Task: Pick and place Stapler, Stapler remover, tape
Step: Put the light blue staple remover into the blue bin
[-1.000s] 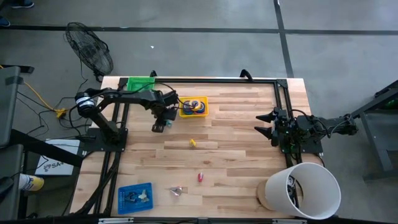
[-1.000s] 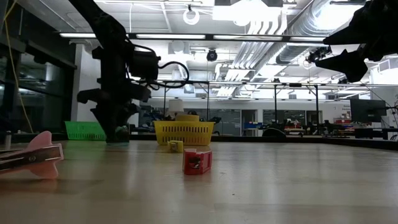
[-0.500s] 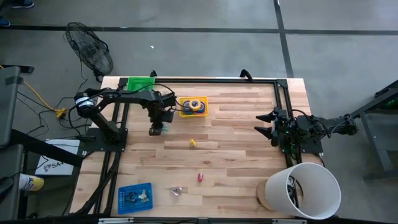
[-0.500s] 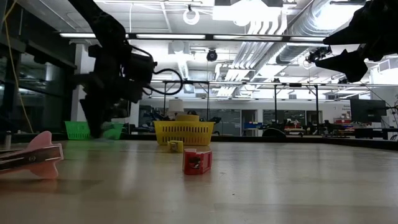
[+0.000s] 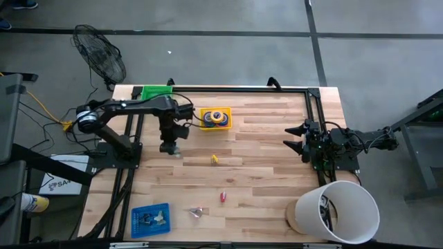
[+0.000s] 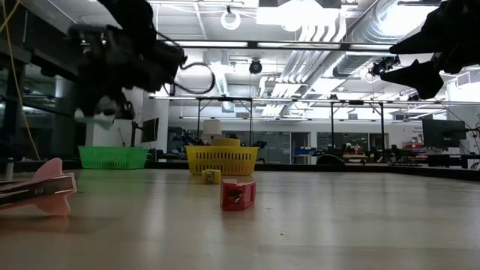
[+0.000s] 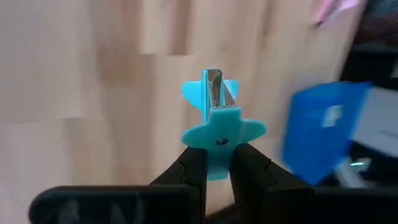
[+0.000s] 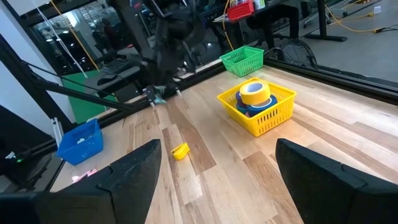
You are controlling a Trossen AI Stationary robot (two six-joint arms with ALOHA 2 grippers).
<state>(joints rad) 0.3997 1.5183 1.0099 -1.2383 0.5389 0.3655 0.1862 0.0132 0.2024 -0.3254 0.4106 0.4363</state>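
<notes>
now, left claw (image 7: 214,163): clamped on the light blue staple remover (image 7: 216,118), lifted off the desk (image 5: 263,166)
right claw (image 5: 299,138): fingers apart, waiting at the desk's right edge

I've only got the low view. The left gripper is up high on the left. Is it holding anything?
Observer: Yes. The left wrist view shows the left gripper shut on a light-blue staple remover.
Operator: Where is it over the table?
Observer: From above, it hangs over the table near the yellow basket, on the left arm's side of it.
Operator: What's in that basket?
Observer: The right wrist view shows tape rolls, a yellow one on top of blue.
</notes>
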